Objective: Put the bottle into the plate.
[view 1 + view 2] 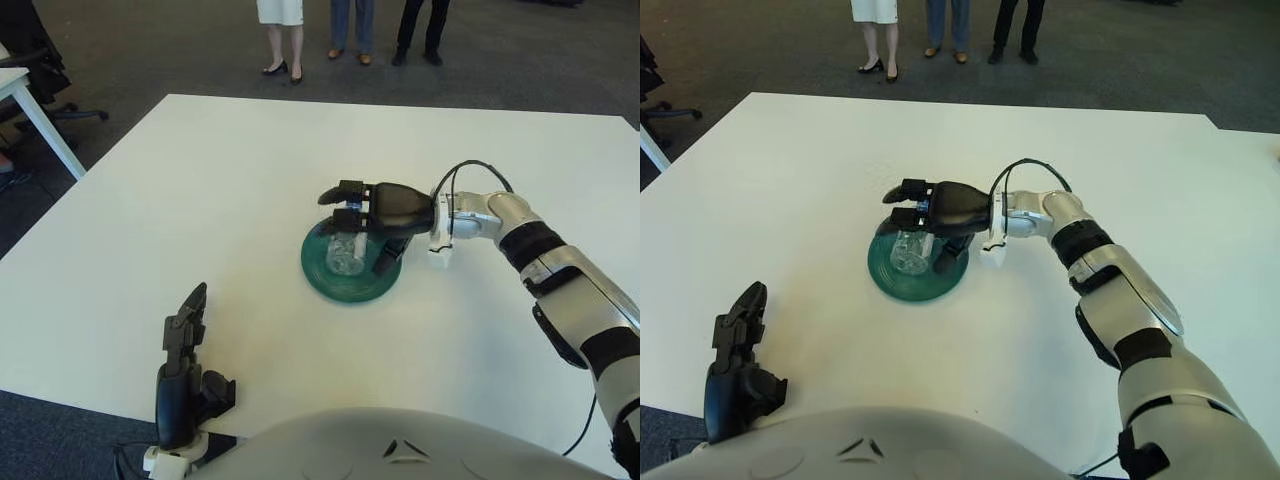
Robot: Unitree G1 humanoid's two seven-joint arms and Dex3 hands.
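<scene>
Right hand [365,215] open-fingered above bottle [346,255] lying in green plate [330,285]

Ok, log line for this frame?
bottle: lying in plate | right hand: open, above bottle | left hand: idle, near table edge

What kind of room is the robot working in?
Probably an office or lab set up for a demo: grey carpet, an office chair by a desk at far left, and people standing beyond the white table.
</scene>
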